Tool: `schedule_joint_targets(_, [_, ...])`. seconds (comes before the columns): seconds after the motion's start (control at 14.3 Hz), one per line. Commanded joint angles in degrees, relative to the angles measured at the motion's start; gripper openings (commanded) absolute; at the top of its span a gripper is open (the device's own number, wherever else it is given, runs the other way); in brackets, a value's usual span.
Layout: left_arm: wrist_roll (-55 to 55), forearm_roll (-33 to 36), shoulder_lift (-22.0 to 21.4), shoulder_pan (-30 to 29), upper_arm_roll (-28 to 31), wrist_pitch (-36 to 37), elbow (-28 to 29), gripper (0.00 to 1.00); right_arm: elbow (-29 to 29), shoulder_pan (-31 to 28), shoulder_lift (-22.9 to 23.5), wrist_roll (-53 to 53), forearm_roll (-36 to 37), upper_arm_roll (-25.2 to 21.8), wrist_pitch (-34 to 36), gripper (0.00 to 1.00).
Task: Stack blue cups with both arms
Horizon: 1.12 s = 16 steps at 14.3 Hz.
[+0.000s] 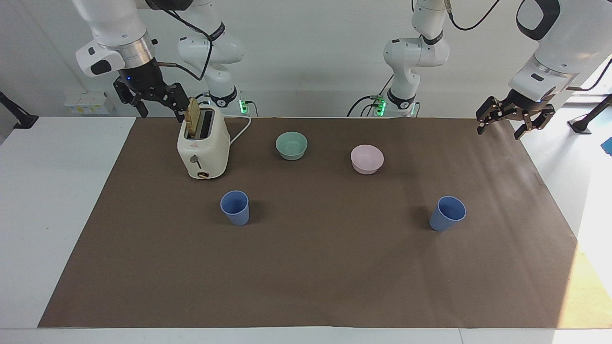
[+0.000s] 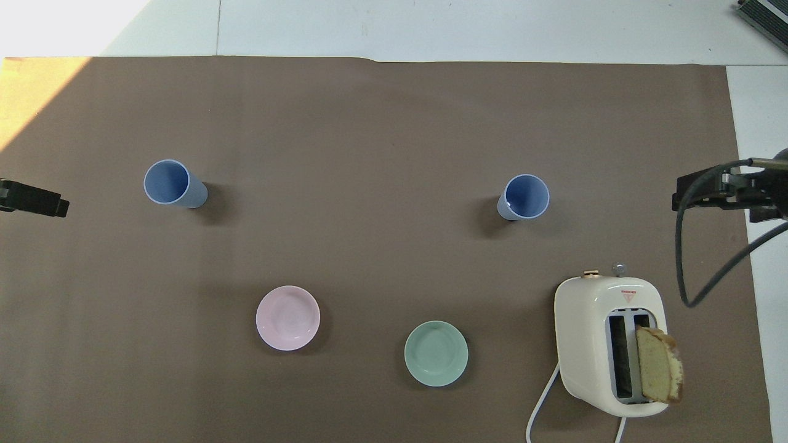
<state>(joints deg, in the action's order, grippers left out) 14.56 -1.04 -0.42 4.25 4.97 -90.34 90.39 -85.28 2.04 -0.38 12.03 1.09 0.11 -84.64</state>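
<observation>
Two blue cups stand upright and far apart on the brown mat. One blue cup (image 1: 235,208) (image 2: 523,197) is toward the right arm's end, farther from the robots than the toaster. The other blue cup (image 1: 447,213) (image 2: 174,184) is toward the left arm's end. My right gripper (image 1: 162,112) (image 2: 720,187) hangs open and empty in the air over the mat's edge at its own end. Open and empty as well, my left gripper (image 1: 499,131) (image 2: 34,200) hangs over the mat's edge at the left arm's end. Neither gripper touches a cup.
A cream toaster (image 1: 203,148) (image 2: 609,344) with a bread slice (image 1: 193,117) (image 2: 659,363) sticking up stands near the right arm. A green bowl (image 1: 291,145) (image 2: 436,353) and a pink bowl (image 1: 367,159) (image 2: 287,317) sit nearer to the robots than the cups.
</observation>
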Motion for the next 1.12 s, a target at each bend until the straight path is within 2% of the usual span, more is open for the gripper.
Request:
schedule_joint_targets(0.0, [0.21,0.87,0.07,-0.12,-0.14,0.86,-0.48,1.0,-0.85,-0.37,-0.76,0.53,-1.09,0.15,-0.27,1.0])
schedule_joint_targets(1.05, [-0.23,0.87,0.33,0.32,-0.14,-0.02,-0.92,1.0,-0.85,-0.37,-0.76,0.53,-1.09,0.15,-0.27,1.0])
